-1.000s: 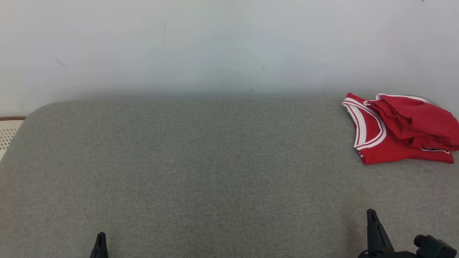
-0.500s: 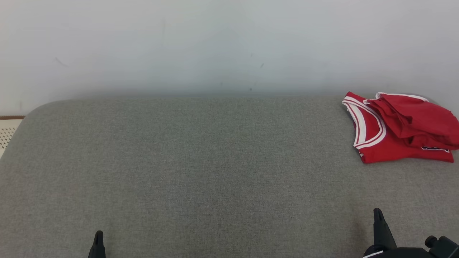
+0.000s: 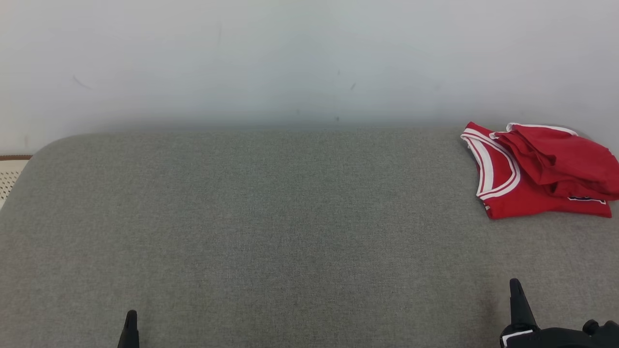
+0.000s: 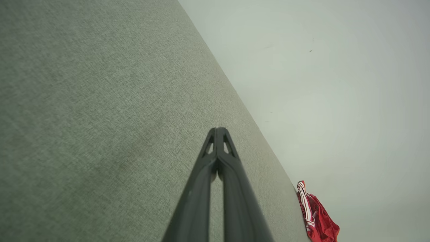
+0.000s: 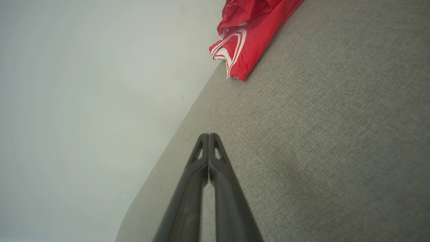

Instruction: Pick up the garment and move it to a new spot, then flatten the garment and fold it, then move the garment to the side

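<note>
- At the head view's far right, the red garment (image 3: 537, 174) lies by the back edge of the grey cushion (image 3: 290, 217), close to the pale wall (image 3: 290, 58). It looks folded into a compact bundle, with a looser, crumpled layer on top.
- Low in that view, the left gripper (image 3: 130, 328) and right gripper (image 3: 516, 302) sit well apart from the garment, both empty.
- At the left edge a pale perforated thing (image 3: 7, 179) peeks in. Too little of it shows to call it a container or to tell whether it holds anything.
- Left wrist view: the left gripper (image 4: 218, 134) has its 2 fingers pressed together on nothing, over bare cushion. The garment (image 4: 317, 218) is far off by the wall.
- Right wrist view: the right gripper (image 5: 209, 141) is likewise clenched and empty. The garment (image 5: 252, 37) lies ahead, untouched.
- Judgement: folding and setting aside look done. At most, tidying the top layer is left.
</note>
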Controlling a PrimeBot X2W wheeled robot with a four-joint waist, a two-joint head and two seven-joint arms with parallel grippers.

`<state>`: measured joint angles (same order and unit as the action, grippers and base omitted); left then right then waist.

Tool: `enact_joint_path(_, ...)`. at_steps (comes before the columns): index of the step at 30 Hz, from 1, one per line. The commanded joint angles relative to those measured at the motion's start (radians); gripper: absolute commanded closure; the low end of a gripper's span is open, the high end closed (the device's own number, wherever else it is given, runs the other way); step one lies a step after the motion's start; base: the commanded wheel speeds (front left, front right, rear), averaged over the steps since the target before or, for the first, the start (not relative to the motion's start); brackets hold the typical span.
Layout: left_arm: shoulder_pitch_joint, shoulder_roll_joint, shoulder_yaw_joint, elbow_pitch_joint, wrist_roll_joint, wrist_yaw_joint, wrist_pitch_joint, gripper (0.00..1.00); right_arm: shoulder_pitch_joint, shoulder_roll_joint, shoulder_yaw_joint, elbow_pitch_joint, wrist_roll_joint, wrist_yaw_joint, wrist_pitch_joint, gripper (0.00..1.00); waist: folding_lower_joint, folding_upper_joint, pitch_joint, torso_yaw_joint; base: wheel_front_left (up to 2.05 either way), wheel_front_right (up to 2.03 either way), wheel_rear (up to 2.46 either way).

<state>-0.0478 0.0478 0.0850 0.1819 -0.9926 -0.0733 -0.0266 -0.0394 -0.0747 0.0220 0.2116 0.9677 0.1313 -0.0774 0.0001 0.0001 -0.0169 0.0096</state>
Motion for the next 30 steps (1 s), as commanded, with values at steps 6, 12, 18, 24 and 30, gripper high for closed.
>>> enact_joint_path(6,-0.031,0.003,0.010,0.007,-0.086,-0.012,0.020,1.00,-0.029,-0.001,-0.016,0.000,0.091,0.000,0.023,1.00,-0.0001,-0.0001,0.002,-0.001,0.00,0.00,0.00)
enact_joint_path(12,-0.041,0.003,0.015,0.018,-0.150,-0.017,0.038,1.00,-0.038,0.001,-0.027,0.006,0.158,0.000,0.040,1.00,-0.0001,-0.0001,0.004,-0.002,0.00,0.00,0.00)
enact_joint_path(18,-0.047,0.003,0.020,0.028,-0.210,-0.024,0.054,1.00,-0.042,0.003,-0.038,0.012,0.223,-0.001,0.056,1.00,-0.0001,-0.0001,0.006,-0.003,0.00,0.00,0.00)
enact_joint_path(24,-0.054,0.003,0.023,0.036,-0.260,-0.027,0.069,1.00,-0.050,0.005,-0.047,0.016,0.274,-0.001,0.068,1.00,-0.0001,-0.0001,0.008,-0.003,0.00,0.00,0.00)
enact_joint_path(30,-0.062,0.003,0.027,0.047,-0.316,-0.034,0.083,1.00,-0.057,0.007,-0.057,0.021,0.333,-0.001,0.083,1.00,-0.0001,-0.0001,0.010,-0.004,0.00,0.00,0.00)
